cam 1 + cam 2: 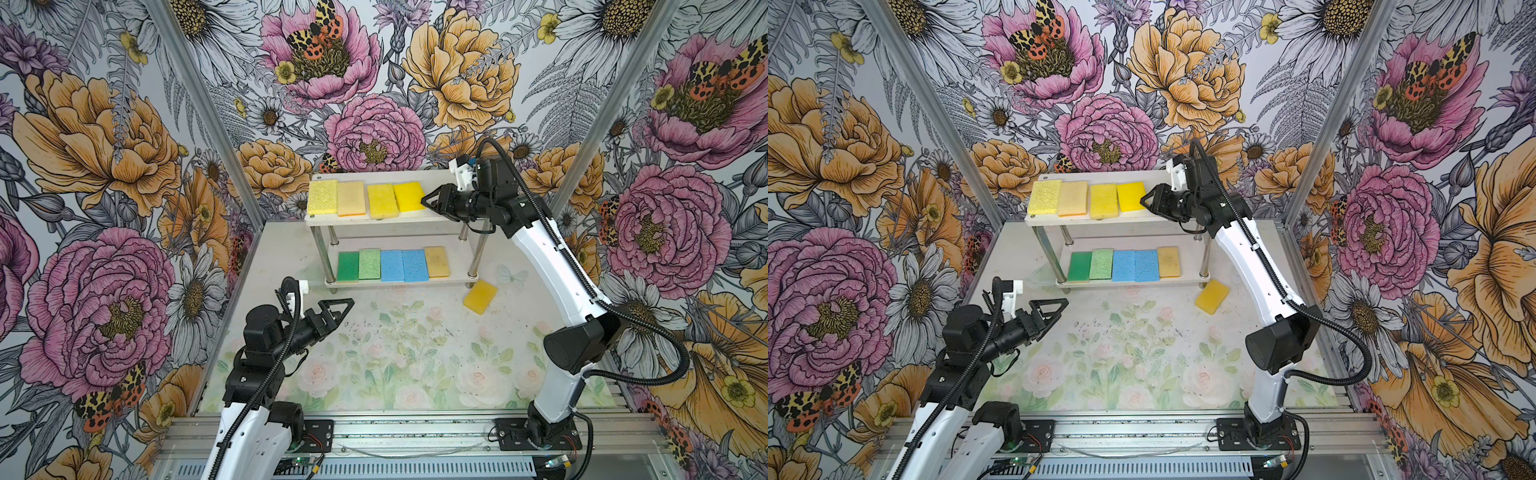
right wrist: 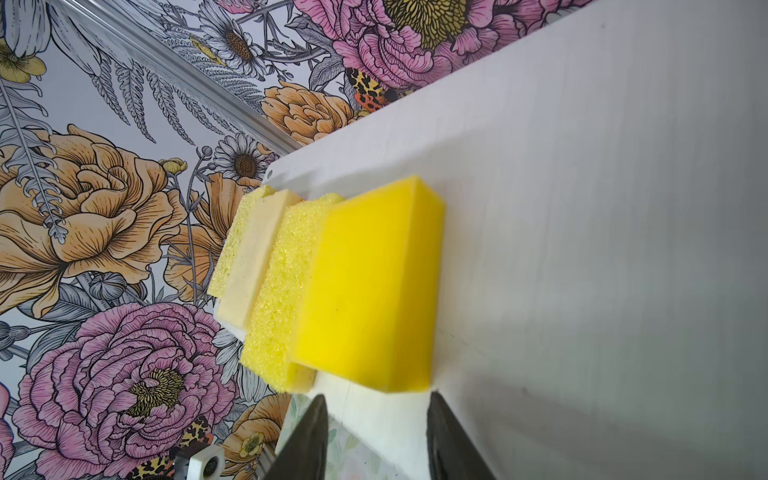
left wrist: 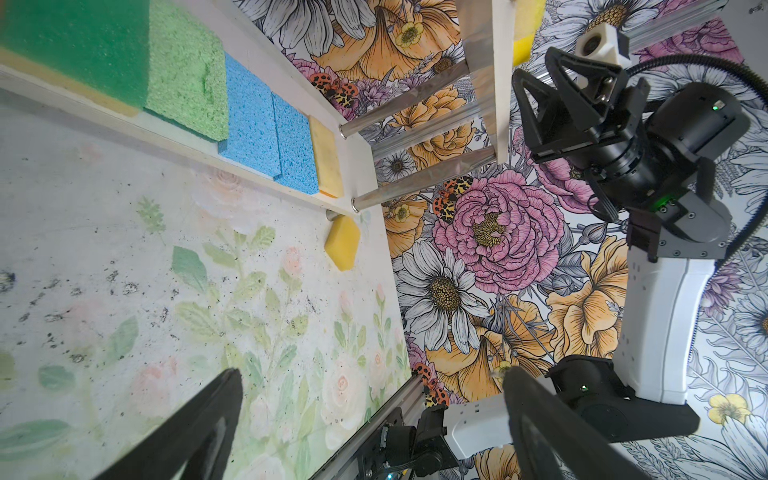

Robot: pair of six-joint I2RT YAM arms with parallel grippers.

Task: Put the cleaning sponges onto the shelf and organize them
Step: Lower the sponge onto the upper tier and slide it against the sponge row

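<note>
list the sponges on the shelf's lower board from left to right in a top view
dark green sponge → light green sponge → blue sponge → second blue sponge → tan sponge

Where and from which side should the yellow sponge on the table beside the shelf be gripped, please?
Grip the yellow sponge across its two long edges, near the middle, coming straight down from above with the jaws turned to match its diagonal lie. It lies low on the table, with its far corner close to the shelf.

Bright, even light, soft shadows; wide-angle bending at edges; nearby fingers (image 2: 451, 440) blurred.
</note>
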